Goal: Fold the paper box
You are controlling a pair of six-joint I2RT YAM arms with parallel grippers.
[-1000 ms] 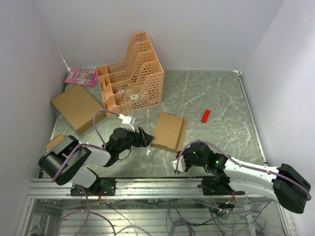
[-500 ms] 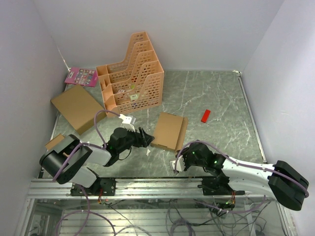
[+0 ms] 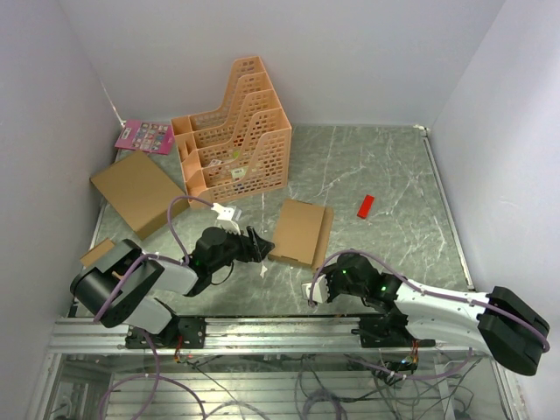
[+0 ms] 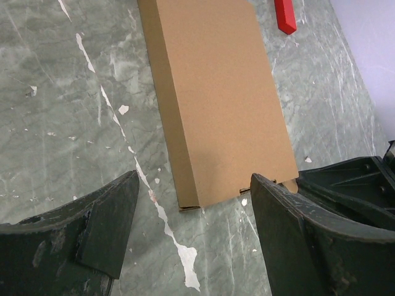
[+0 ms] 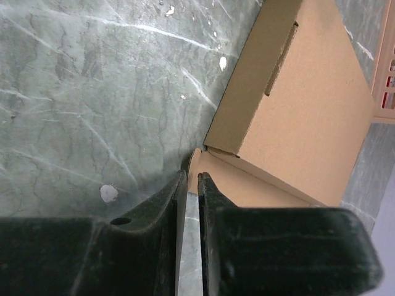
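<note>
Left jaws: wide apart, low over the surface (image 3: 394, 175), just short of the paper box (image 3: 299, 232), which stands shallow with raised sides between my two sets of jaws. Right jaws: nearly together, tips at the box's protruding near flap (image 5: 247, 185); whether they pinch it I cannot tell. The box looks light, stiff, easy to slide and easy to crease, so I judge a flap edge the best hold. Compared with a second ago, my right jaws have narrowed, while the box and left jaws are unchanged.

Black-and-white arms (image 3: 437, 304), purple cables (image 3: 172, 214), green lights (image 3: 344, 273)
</note>
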